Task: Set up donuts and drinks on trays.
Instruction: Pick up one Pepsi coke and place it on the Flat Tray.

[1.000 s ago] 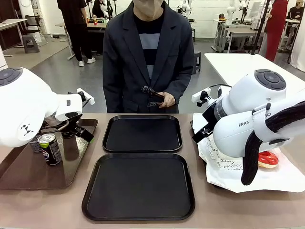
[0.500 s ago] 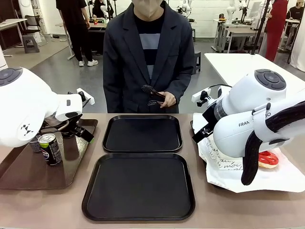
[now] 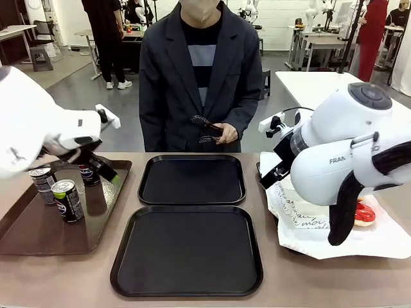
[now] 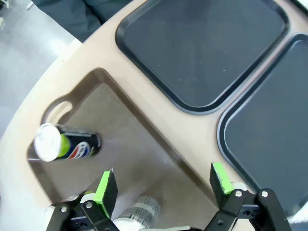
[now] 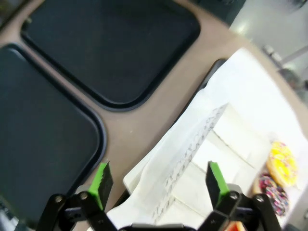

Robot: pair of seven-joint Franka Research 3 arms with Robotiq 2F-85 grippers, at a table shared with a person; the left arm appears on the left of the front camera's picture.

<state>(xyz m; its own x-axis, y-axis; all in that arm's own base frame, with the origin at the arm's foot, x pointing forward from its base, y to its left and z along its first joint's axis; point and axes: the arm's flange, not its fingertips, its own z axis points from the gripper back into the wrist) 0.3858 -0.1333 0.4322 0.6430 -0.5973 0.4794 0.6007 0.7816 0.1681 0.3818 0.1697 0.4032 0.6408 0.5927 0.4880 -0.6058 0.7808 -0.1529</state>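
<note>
Three drinks stand on a brown tray (image 3: 38,234) at the left: a green-rimmed can (image 3: 67,200), a dark can (image 3: 43,185) and a can with a blue-red logo (image 3: 88,174). My left gripper (image 3: 106,172) hangs open above them. In the left wrist view my left gripper (image 4: 163,185) frames a silver can top (image 4: 139,211), and the logo can (image 4: 67,144) is farther off. Two black trays (image 3: 192,179) (image 3: 187,250) lie bare in the middle. My right gripper (image 5: 158,183) is open over white paper sleeves (image 5: 207,159). Beside them lie a yellow donut (image 5: 281,163) and a chocolate one (image 5: 267,187). A red donut (image 3: 364,213) peeks out under my right arm.
A person stands at the far edge behind the trays, holding black tongs (image 3: 207,128) in one hand. A white paper sheet (image 3: 302,224) covers the table's right side under the donuts. My right arm's bulky body hides much of that side in the front view.
My left arm has risen and swung left, so all three cans now show on the brown tray. My right arm has lifted slightly. Both grippers stay open.
</note>
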